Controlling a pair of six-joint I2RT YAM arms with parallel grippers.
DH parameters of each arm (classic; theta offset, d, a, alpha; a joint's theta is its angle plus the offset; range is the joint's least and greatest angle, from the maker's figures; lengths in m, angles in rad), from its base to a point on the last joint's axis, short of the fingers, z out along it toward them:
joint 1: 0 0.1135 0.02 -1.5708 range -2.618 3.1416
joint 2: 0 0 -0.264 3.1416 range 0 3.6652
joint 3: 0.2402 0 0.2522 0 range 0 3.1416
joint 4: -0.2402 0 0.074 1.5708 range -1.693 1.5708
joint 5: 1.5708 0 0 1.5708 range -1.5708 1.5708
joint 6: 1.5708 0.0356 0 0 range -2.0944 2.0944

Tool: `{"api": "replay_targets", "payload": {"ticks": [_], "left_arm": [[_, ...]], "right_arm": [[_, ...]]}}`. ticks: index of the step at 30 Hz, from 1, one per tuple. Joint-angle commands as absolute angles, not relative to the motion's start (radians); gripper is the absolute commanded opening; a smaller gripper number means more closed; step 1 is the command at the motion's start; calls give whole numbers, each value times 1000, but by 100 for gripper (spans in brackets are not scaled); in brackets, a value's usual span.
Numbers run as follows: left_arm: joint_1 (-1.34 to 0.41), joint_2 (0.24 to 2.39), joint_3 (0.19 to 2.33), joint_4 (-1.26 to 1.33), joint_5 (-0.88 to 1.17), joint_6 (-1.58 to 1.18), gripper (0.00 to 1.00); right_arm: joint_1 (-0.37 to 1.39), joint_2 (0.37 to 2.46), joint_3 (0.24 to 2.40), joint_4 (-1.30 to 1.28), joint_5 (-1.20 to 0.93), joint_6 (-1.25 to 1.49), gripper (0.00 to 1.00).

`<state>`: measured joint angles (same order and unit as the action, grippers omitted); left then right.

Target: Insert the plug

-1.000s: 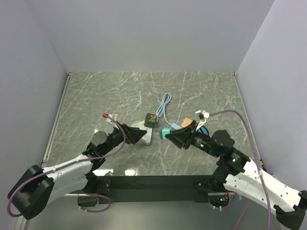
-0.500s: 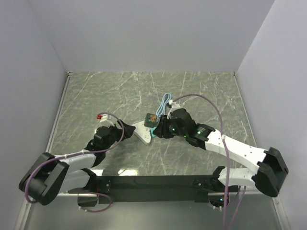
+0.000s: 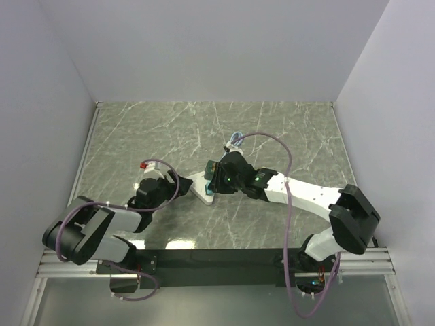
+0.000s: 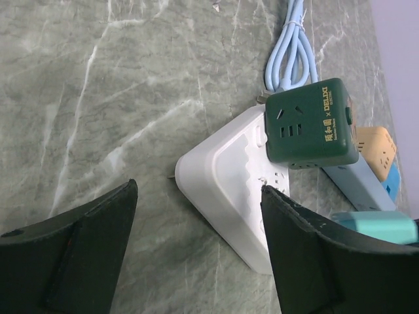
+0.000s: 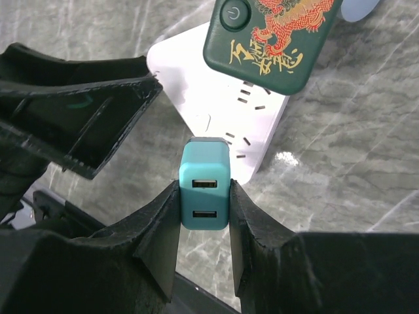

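A white power strip (image 3: 198, 185) lies on the marble table, with a dark green cube adapter (image 3: 213, 168) standing on its far end. My right gripper (image 5: 204, 216) is shut on a teal two-port USB plug (image 5: 204, 186) and holds it over the strip's free sockets (image 5: 239, 140). I cannot tell whether its prongs touch them. My left gripper (image 4: 196, 252) is open and empty, its fingers (image 4: 72, 255) straddling the strip's near corner (image 4: 226, 183). The cube (image 4: 311, 124) and the plug (image 4: 376, 227) also show in the left wrist view.
A coiled light blue cable (image 3: 235, 140) lies just beyond the cube adapter. Grey walls close the table at the back and both sides. The left arm's black finger (image 5: 85, 108) sits close to the left of the held plug.
My right arm has swung left and forward, carrying the teal plug from the middle right to over the power strip. My left gripper has drawn back slightly to the strip's left end.
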<state>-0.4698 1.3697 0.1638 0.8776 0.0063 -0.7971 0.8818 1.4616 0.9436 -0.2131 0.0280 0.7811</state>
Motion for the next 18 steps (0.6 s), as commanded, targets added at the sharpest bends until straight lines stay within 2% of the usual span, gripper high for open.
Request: {"api": "replay_targets", "payload": {"ticks": [1,9,18], "left_arm": [[-466,1396,193,965,29,-776,81],[-466,1460,203,1022,69,-779,75],[-466,1463,204,1035,87,-767,64]], "right_arm": [[893,1497,1008,-218,86,845,0],[913,1549,1026,-265,138,910,0],[920,1598,1057,-290,167,939,0]]}}
